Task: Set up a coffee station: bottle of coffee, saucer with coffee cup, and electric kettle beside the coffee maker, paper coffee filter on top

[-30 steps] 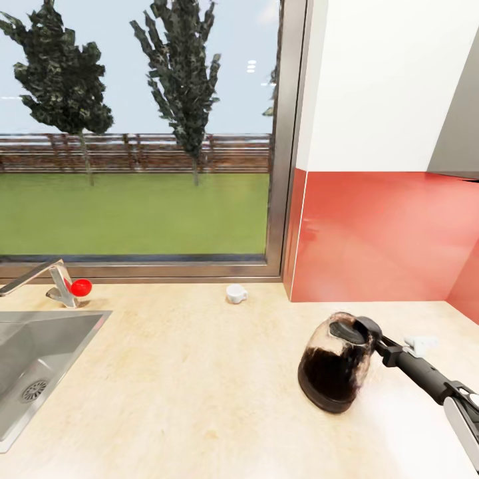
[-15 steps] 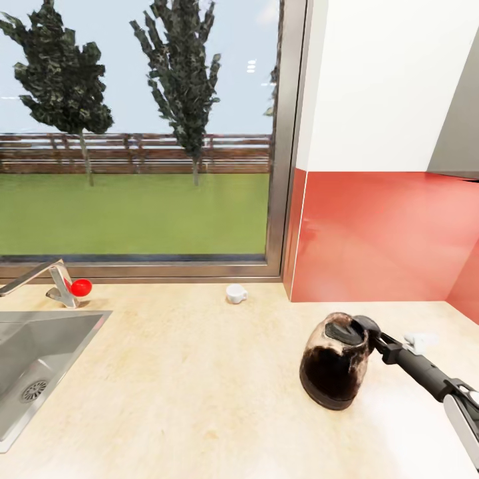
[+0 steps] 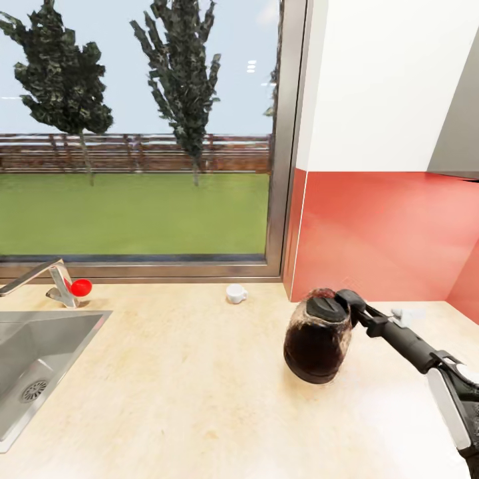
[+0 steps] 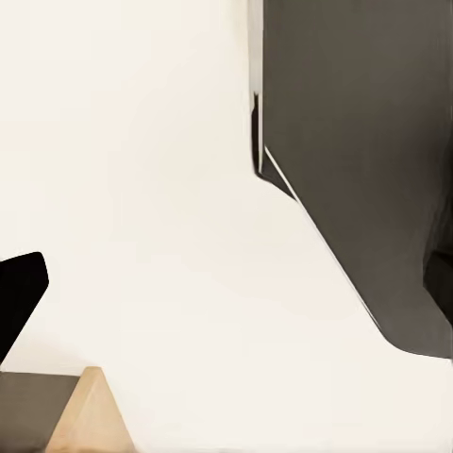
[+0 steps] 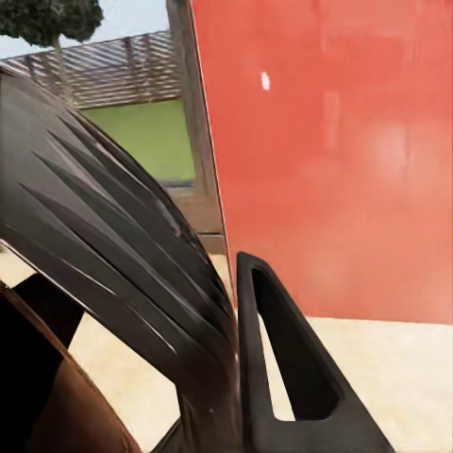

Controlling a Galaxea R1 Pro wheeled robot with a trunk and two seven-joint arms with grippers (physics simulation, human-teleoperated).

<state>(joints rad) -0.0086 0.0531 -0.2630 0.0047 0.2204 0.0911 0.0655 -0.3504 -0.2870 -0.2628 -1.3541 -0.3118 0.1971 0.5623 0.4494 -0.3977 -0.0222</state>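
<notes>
Countertop (image 3: 179,386): pale beige stone-look surface, running beneath the window and meeting the red backsplash at the right corner.

Lying or standing directly on it, or held over it:
- Stainless sink (image 3: 40,359), sitting recessed at the left edge, drain showing.
- Faucet (image 3: 46,279), standing behind the sink, with a red knob (image 3: 81,287) sitting just beside its base.
- Coffee cup (image 3: 236,293), small and white, resting near the window sill, well apart from the other items.
- Electric kettle (image 3: 318,344), dark and glassy, held by its handle in the right gripper near the backsplash corner.
- Small white object (image 3: 407,314), lying near the right wall; too small to identify.
</notes>
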